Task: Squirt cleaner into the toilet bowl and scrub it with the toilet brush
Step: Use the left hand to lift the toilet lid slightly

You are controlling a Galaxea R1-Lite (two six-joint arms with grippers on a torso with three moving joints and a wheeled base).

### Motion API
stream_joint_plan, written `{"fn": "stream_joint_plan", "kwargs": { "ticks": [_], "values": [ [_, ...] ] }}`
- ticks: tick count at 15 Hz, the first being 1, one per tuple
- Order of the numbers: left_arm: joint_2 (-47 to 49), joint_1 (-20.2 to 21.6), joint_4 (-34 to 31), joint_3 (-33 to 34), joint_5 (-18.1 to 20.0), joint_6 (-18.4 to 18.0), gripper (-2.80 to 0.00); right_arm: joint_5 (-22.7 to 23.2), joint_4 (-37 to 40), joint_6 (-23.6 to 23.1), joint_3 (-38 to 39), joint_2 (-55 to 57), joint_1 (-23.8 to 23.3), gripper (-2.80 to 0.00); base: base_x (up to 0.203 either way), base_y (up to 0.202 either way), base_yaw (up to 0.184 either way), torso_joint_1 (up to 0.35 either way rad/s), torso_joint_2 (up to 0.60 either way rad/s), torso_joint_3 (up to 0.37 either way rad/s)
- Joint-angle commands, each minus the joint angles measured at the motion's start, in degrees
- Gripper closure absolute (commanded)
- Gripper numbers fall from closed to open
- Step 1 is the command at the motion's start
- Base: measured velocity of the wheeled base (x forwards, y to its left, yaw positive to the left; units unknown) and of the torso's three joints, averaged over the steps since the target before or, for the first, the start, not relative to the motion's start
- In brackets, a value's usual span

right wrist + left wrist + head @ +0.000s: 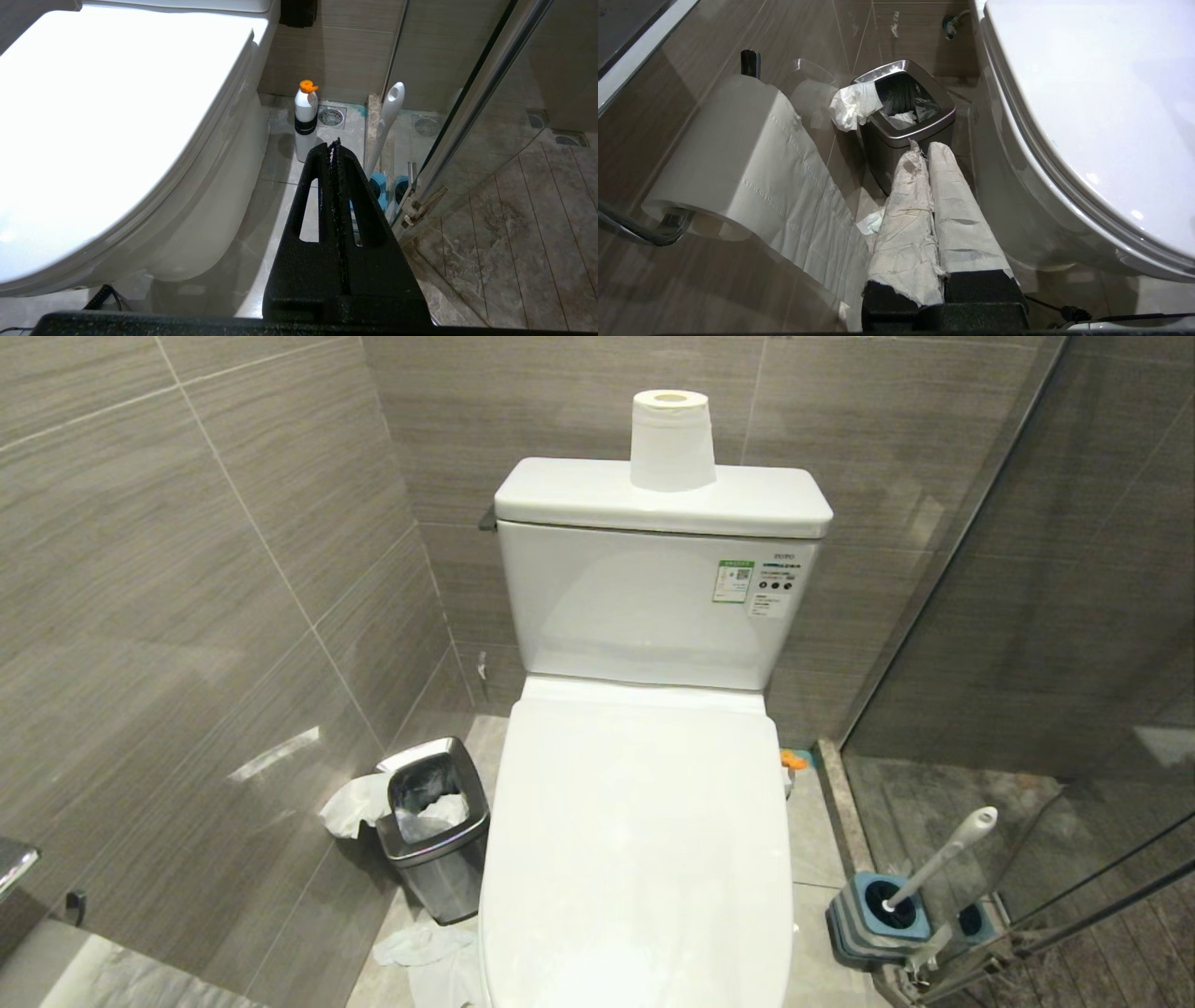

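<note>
Status: nothing begun. Toilet lid (644, 840) down over bowl. Cleaner bottle (305, 119), orange-capped, stands on floor beside toilet base. Toilet brush (938, 859) sits in blue holder (882, 919). Left gripper (924, 149) and right gripper (334, 144) closed, empty, low beside toilet.

Your left tool (924, 149) has two long tapering fingers (962, 210), each wrapped in creased, off-white paper-like material, torn and frayed at the lower edge. Below the wrapping you see black, block-shaped finger bases with a grainy, speckled surface. A thin black cable (1048, 306) runs off beside the base.

Your right tool (334, 144) is bare matt black with the same rough, granular texture. Its two fingers (357, 205) form a tall wedge, wide at the base and narrowing to a point, each with a long slot cut through it. The inner edges look jagged and toothed along the seam.
</note>
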State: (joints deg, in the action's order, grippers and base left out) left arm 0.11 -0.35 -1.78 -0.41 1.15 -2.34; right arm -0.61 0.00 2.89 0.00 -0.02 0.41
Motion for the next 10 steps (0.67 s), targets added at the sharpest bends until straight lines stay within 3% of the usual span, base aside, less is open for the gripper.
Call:
{"fn": "stream_joint_plan", "kwargs": {
  "ticks": [1,3,8,10],
  "values": [
    [-0.03,0.00,0.10,0.06,0.68,-3.91,0.00,0.00,0.00,0.01,0.00,0.02,0.02,0.00,0.000,0.000,0.000,0.000,0.00,0.000],
    [-0.02,0.00,0.15,0.06,2.69,-11.57,0.00,0.00,0.00,0.01,0.00,0.02,0.02,0.00,0.000,0.000,0.000,0.000,0.00,0.000],
    [-0.02,0.00,0.20,0.24,2.90,-6.45,0.00,0.08,0.00,-0.23,0.00,0.02,0.02,0.00,0.000,0.000,0.000,0.000,0.00,0.000],
    [-0.02,0.00,0.20,0.24,2.90,-6.62,0.00,1.17,0.21,-4.13,0.00,0.02,0.02,0.00,0.000,0.000,0.000,0.000,0.00,0.000]
  ]
}}
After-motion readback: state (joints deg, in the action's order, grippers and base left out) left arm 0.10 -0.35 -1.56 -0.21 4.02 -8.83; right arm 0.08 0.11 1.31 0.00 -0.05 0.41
